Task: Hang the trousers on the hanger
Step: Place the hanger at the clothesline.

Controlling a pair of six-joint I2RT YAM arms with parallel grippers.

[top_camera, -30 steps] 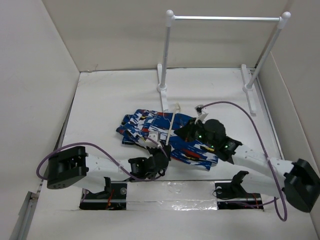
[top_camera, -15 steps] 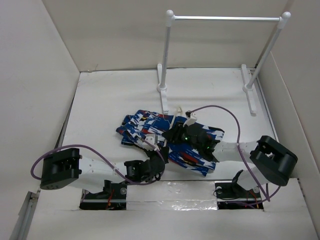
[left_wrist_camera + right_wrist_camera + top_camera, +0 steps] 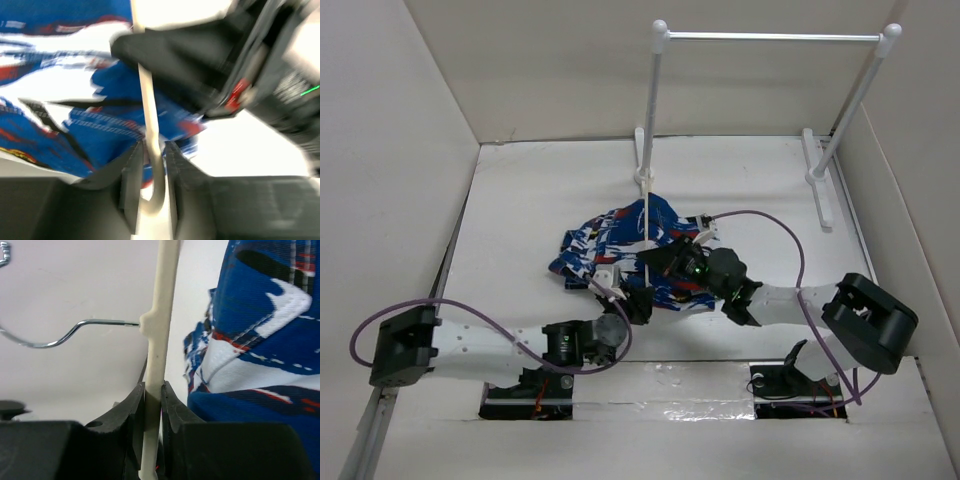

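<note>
Left end effector [image 3: 153,148] opens around the hanger while right end effector [image 3: 152,388] clamps it mid-table; I judge it light and stiff. Trousers [image 3: 605,240] limp; I'd pinch a fold.

The left arm [image 3: 470,345] and right arm [image 3: 790,300] share white tubular links joined by chunky black joint housings [image 3: 865,320]. A purple cable [image 3: 750,212] loops along each. Green lights [image 3: 698,268] glow on the right wrist. The left end effector [image 3: 151,150] and right end effector [image 3: 152,390] have dark grey, flat-sided fingers [image 3: 132,412].
</note>
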